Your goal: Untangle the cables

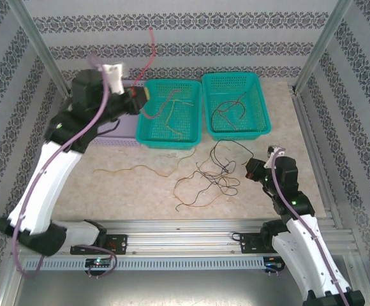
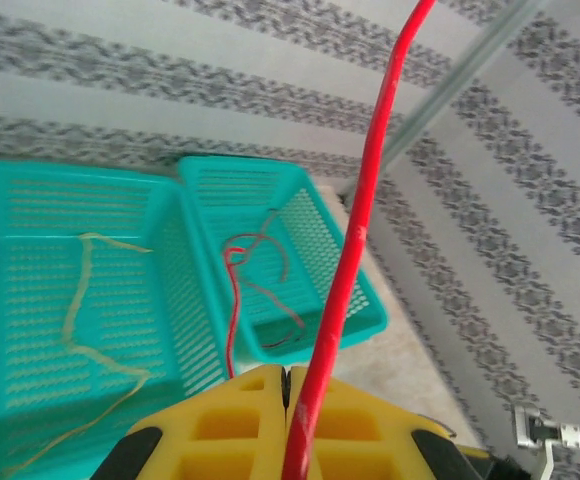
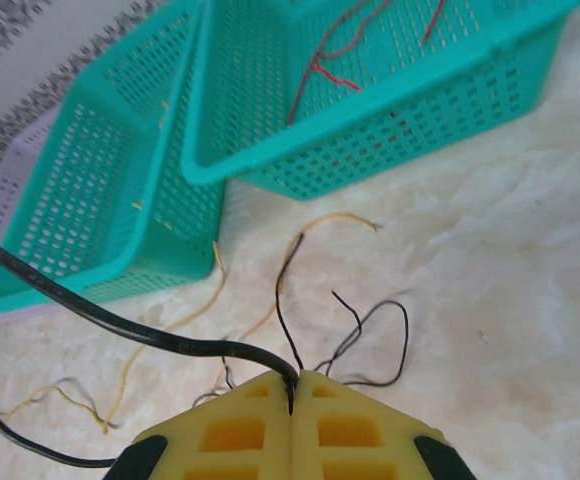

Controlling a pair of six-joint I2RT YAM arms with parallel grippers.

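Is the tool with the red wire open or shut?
Shut. The left tool has its yellow halves pressed together on the red cable, which rises from them.

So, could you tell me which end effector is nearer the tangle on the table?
Right. The right end effector sits beside the tangle; the left end effector is by the baskets.

Grey-striped damask wallpaper walls [image 1: 185,25], aluminium frame posts [image 1: 37,48], beige marbled tabletop [image 1: 127,191], aluminium rails [image 1: 185,231] along near edge
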